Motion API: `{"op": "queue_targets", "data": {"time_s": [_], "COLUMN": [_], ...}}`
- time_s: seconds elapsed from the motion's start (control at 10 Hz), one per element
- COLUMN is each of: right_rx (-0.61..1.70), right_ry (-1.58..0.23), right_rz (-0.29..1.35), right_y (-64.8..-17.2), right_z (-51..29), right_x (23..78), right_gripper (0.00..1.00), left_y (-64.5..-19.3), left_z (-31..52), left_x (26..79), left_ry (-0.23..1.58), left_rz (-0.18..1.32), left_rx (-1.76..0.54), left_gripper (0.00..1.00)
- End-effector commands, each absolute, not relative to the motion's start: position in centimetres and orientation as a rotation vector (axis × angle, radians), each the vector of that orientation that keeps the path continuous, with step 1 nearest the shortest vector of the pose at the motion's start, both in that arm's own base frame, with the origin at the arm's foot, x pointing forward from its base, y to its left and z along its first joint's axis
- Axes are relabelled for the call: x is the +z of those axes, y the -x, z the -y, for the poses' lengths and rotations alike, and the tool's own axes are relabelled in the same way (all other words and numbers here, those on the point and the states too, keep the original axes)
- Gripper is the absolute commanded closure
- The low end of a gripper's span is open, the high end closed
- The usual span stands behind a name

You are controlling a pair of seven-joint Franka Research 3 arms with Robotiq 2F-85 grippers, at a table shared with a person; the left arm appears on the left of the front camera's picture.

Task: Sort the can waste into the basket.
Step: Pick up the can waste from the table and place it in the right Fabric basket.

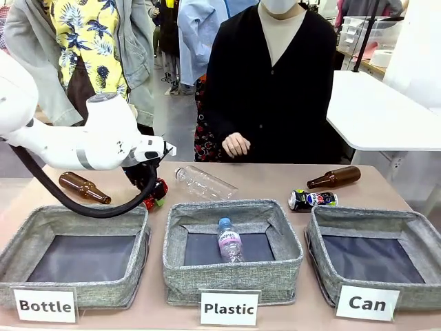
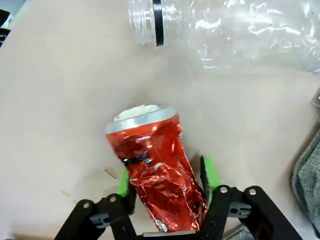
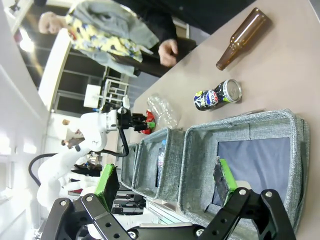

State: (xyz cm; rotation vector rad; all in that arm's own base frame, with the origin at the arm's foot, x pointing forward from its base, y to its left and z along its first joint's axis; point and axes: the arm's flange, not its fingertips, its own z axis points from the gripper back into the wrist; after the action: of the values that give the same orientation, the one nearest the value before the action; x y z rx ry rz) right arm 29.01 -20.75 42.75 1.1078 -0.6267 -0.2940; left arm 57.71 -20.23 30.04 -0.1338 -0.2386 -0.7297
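My left hand (image 2: 165,176) is clamped on the crushed red can (image 2: 145,150) at the surface, 9 o'clock of the clear bottle (image 1: 204,183); the crumpled metal may slip out en route to the Can basket (image 1: 413,293) at 3 o'clock.

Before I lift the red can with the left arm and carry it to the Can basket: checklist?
1. Red can between the left end effector's pads: ok.
2. Pads pressing firmly: cannot tell.
3. Clear bottle apart from the can: ok.
4. Can basket has room: ok.
5. Drop zone free of the right end effector, open and clear of that basket: ok.
6. Person's hand at the far edge, likely off the route: ok.
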Motion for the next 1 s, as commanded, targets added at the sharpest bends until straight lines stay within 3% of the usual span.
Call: {"op": "queue_targets", "data": {"time_s": [0.0,0.2,0.5,0.7,0.9], "right_rx": [-0.278,-0.278,-0.278,-0.278,-0.278], "right_ry": [-1.117,-1.117,-1.117,-1.117,-1.117], "right_rz": [0.663,0.663,0.663,0.663,0.663], "right_y": [-29.4,-29.4,-29.4,-29.4,-29.4], "right_z": [20.9,20.9,20.9,20.9,20.9], "right_x": [42.8,42.8,42.8,42.8,42.8], "right_gripper": [0.0,0.0,0.0,0.0,0.0], "left_y": [-57.2,-56.8,-54.8,-50.1,-44.7], "left_z": [19.8,19.1,16.6,12.1,7.8], "left_x": [31.0,31.8,37.1,44.5,48.5], "left_ry": [0.148,0.165,0.205,0.205,0.292], "left_rz": [0.236,0.245,0.322,0.401,0.418], "left_rx": [-0.729,-0.724,-0.753,-0.848,-0.969], "left_gripper": [1.0,0.96,1.0,1.0,1.0]}}
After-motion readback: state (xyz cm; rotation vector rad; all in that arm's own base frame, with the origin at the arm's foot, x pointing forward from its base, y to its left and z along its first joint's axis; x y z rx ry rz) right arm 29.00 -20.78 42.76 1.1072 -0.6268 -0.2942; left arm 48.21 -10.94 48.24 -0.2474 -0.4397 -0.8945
